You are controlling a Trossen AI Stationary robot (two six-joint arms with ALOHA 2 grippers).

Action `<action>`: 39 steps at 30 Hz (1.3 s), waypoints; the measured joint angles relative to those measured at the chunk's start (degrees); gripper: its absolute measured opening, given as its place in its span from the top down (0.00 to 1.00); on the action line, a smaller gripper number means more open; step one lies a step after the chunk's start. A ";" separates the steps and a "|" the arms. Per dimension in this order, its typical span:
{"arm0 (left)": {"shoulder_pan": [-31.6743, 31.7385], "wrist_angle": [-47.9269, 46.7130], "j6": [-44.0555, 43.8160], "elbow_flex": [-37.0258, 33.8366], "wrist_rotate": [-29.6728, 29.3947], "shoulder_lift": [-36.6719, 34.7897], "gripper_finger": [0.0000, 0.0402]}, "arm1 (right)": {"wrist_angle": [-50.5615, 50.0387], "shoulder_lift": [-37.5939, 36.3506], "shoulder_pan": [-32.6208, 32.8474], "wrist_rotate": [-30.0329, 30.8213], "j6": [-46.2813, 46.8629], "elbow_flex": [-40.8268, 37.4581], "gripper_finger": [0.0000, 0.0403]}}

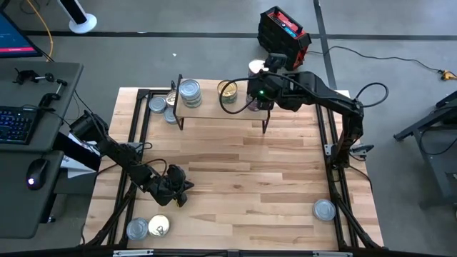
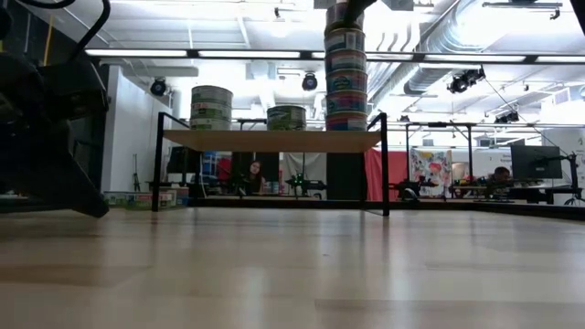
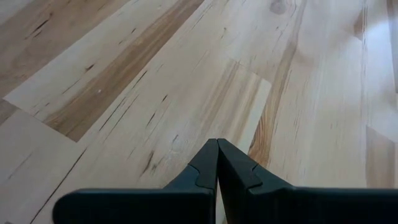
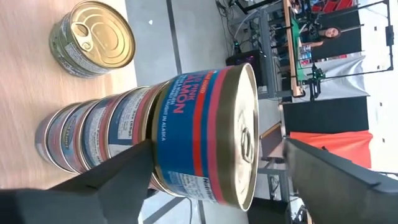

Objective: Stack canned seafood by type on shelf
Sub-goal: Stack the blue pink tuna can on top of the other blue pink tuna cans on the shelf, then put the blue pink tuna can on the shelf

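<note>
- The right gripper [image 1: 261,91] hangs over the right end of the shelf [image 1: 214,112], right above a tall stack of tins [image 2: 345,78]. Its fingers [image 4: 118,171] are spread wide on either side of the top tin [image 4: 205,134], a blue and red salmon label, and one finger stands clear of the lid, so no real pinch.
- That stack stands on the shelf's right end and goes several tins high in the low view, reaching up out of the frame.
- Also on the shelf: a shorter stack with a silver lid [image 1: 189,91] at the left end and a gold pull-tab tin [image 1: 228,91] in the middle.
- A few more tins [image 1: 157,105] sit just off the shelf's left end; can't tell from above what they rest on.
- Loose tins on the tabletop [image 1: 243,178]: two at the front left corner [image 1: 148,228], one at the front right [image 1: 324,209].
- The left gripper [image 1: 177,194] is down low over the front-left tabletop, fingers [image 3: 202,171] pressed together, holding nothing.
</note>
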 joint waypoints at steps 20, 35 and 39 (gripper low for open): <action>0.00 -0.31 0.17 0.02 -0.23 0.00 1.00 | 0.49 -0.37 -0.36 -9.75 6.65 3.56 0.02; -0.50 0.11 -2.01 0.02 0.52 0.00 1.00 | 19.22 -0.46 17.88 -47.42 34.72 -11.02 0.02; -0.48 1.25 -4.62 0.02 4.32 0.02 1.00 | 17.71 -0.44 24.47 -48.87 41.59 -23.94 0.02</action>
